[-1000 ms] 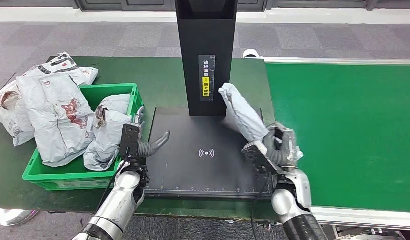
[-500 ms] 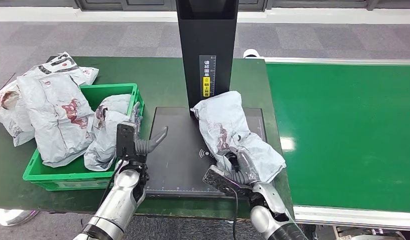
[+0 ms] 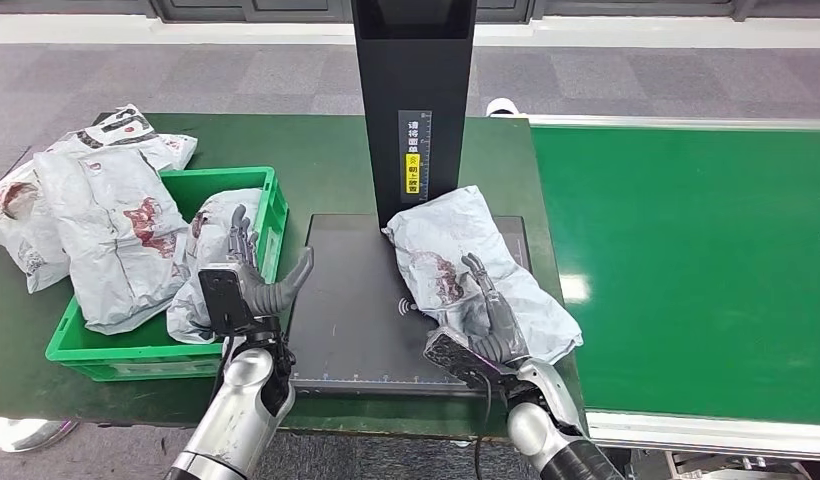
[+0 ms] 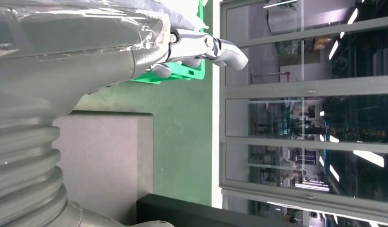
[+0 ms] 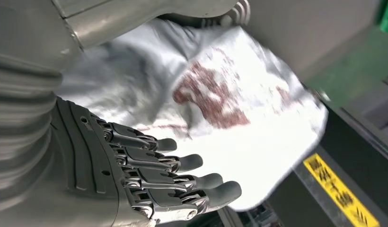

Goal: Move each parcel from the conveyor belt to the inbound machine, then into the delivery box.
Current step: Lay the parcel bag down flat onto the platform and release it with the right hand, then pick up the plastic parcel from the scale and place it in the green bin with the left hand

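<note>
Head view: parcel [image 3: 476,265] is lying on the inbound machine [image 3: 356,310]; right hand [image 3: 486,325] is resting over its near edge, fingers apart, gripping nothing. Left hand [image 3: 241,280] is hovering beside the machine, fingers spread.

Right wrist view: fingers [image 5: 182,177] are extended over the parcel.

Transfer to delivery box [image 3: 106,350] pending.

- Grey parcels: one on the scanner plate [image 3: 481,270]; a heap at the crate (overlapping, exact count unclear) [image 3: 111,220]
- Green crates: one [image 3: 96,350]
- Black scanner stands: one [image 3: 411,100]
- Robot hands: two, left [image 3: 241,280] and right [image 3: 486,320]
</note>
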You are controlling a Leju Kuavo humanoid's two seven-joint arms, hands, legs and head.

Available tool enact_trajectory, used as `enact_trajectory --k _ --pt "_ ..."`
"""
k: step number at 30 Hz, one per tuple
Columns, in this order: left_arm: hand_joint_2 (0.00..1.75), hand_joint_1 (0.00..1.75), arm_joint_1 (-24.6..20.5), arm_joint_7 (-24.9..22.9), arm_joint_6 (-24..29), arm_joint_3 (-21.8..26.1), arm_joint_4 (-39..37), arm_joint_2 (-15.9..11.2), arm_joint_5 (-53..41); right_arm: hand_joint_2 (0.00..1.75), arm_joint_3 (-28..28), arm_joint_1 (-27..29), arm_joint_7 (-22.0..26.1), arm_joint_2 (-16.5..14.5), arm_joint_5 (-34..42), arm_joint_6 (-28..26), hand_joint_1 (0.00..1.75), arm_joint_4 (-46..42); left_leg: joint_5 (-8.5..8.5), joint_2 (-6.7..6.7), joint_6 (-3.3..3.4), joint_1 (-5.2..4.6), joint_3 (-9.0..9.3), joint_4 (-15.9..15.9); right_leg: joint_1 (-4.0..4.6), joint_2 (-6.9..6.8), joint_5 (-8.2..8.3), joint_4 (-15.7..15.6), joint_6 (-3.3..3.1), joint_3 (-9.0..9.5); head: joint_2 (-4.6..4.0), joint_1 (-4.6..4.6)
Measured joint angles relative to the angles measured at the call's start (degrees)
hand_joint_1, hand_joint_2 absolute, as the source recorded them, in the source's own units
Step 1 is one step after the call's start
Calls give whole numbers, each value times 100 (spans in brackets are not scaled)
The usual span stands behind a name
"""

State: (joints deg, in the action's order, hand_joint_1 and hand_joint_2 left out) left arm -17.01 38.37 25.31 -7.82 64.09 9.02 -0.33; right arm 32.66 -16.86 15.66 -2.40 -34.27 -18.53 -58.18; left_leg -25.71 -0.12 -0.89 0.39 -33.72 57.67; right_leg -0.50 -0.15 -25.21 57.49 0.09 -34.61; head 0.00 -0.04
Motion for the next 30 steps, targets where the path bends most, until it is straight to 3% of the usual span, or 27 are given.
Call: enact_trajectory --k 7,12,22,26,30 --pt "175 0 -24 -70 -301 -183 -50 43 -44 175 -337 98 1344 -53 1551 -270 0 -276 0 0 0 -1 0 1 0 1 0 0 0 -1 0 0" --pt "175 0 -95 -117 -557 -511 -179 74 -346 175 -754 130 1922 -96 2439 -557 0 -471 0 -2 1 -2 -1 1 -2 -3 0 -3 0 0 0 0" --pt "175 0 -148 -197 -665 -901 -388 122 -630 175 -1270 216 2037 -97 2505 -902 0 -669 -4 13 4 -3 2 1 -2 10 3 -3 3 -4 0 0" --pt "175 0 -231 -364 -806 -1255 -635 139 -1463 175 -1477 205 1982 -93 2366 -1569 0 -641 -4 11 4 -4 1 1 -5 9 3 -3 4 -4 0 0" --pt "175 0 -428 -669 -636 -1826 -1287 233 -2545 175 -1803 97 1989 -77 2495 -1753 0 -447 -5 12 9 -6 1 2 -17 10 6 -3 9 -4 0 0"
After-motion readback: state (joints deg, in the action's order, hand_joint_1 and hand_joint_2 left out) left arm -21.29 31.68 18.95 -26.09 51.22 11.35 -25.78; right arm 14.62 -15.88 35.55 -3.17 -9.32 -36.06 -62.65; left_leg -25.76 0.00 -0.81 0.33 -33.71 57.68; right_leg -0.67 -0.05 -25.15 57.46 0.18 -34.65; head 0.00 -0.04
